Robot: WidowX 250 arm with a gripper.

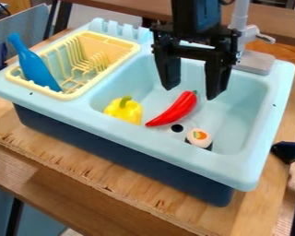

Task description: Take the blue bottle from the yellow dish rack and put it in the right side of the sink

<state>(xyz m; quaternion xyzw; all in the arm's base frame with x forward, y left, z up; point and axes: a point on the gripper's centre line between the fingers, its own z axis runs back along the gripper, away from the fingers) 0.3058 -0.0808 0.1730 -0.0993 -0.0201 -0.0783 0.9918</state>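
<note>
Wooden tabletop (138,191), cut off at bottom, supports the toy sink (156,142), whose front rim partly hides a sushi roll (199,135); below the claw (191,92), fingers spread apart, lies a red chili pepper (176,110).

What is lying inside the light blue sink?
In the sink: a yellow pepper, a red chili, a sushi piece and a drain hole. The floor beneath the foods is covered, and the gripper hides part of the back wall.
</note>
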